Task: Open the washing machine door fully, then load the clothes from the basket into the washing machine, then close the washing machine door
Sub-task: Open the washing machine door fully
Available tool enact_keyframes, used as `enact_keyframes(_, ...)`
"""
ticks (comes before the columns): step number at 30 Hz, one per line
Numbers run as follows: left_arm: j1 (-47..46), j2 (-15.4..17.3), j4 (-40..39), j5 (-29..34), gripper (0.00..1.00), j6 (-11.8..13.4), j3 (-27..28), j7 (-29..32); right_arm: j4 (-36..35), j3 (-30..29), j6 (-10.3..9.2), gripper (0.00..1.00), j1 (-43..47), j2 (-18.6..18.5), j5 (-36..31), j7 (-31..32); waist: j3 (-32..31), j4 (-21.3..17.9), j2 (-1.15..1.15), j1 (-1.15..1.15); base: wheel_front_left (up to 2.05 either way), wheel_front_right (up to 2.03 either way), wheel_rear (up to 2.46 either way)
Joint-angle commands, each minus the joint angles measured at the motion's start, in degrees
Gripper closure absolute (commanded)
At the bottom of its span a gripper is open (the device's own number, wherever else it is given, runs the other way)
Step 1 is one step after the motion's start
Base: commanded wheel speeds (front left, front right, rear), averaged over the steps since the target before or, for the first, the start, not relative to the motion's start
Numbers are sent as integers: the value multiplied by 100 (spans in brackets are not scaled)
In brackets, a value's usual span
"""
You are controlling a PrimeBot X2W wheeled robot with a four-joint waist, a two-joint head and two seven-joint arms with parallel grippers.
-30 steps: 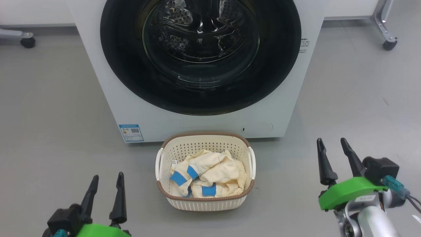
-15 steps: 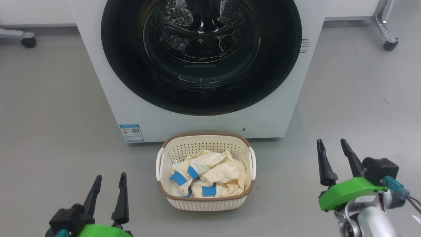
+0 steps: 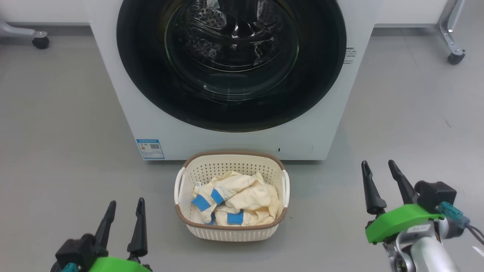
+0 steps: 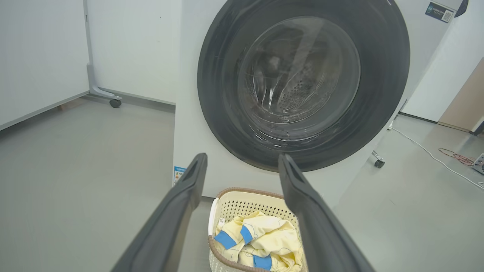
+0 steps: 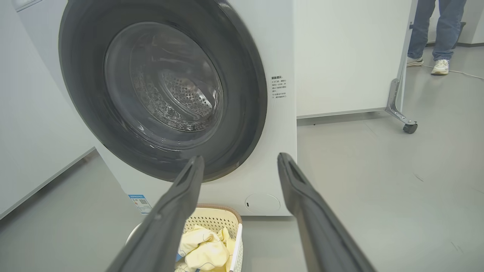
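Claws are both hanging empty: the left claw [image 3: 126, 201] and the right claw [image 3: 377, 163] are each holding their 2 fingers parted, gripping nothing, low on either side of the basket [image 3: 232, 154]. Over the last 1 second the whole head view is sliding slightly, so the camera is moving, not the things; the claws are barely shifting.

The task is therefore not advancing yet. The washing machine door [image 3: 151, 94] is still sitting shut against the washing machine [image 3: 227, 145], and the clothes [image 3: 242, 196] are lying heaped in the basket, which is standing on the floor [image 3: 56, 132] just before the machine, below the door's lower rim.

Opening is probably coming first, and the door's swing is likely passing above the basket. Bare floor is stretching wide on both sides. A caster [image 3: 455, 57] is standing well apart, and a person's legs [image 5: 435, 34] are far off.
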Motion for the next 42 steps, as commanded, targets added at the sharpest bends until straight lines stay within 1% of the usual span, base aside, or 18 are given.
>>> enact_keyframes(1,-287,54,-201,-18,0,-37,188,-63,-151,104,-16,0,-338,-107,-35,-55,1,-2,0,0,123,123,-246)
enact_keyframes(6,-288,22,-195,-146,0,-37,211,-63,-140,121,-16,0,-338,-107,-38,-55,1,3,0,0,123,123,-246)
enact_keyframes(20,-271,-13,-207,-195,0,-37,211,-63,-130,152,-16,0,-333,-107,-71,-55,-41,6,0,0,123,123,-246)
enact_keyframes(24,-289,-57,-376,-202,0,-33,449,-63,-128,179,-16,0,-332,-107,-63,-55,-52,3,0,0,121,121,-241)
enact_keyframes(27,-263,-89,-405,-153,0,-34,500,-63,-122,190,-16,0,-331,-107,-58,-55,-52,0,0,0,98,98,-196)
enact_keyframes(34,-231,-124,-390,-99,0,-36,471,-63,-118,166,-16,0,-336,-107,-72,-55,-53,-3,0,0,59,59,-118)
enact_keyframes(42,-230,-136,-378,-88,0,-37,423,-63,-123,173,-16,0,-323,-107,-63,-55,-45,5,0,0,8,8,-16)
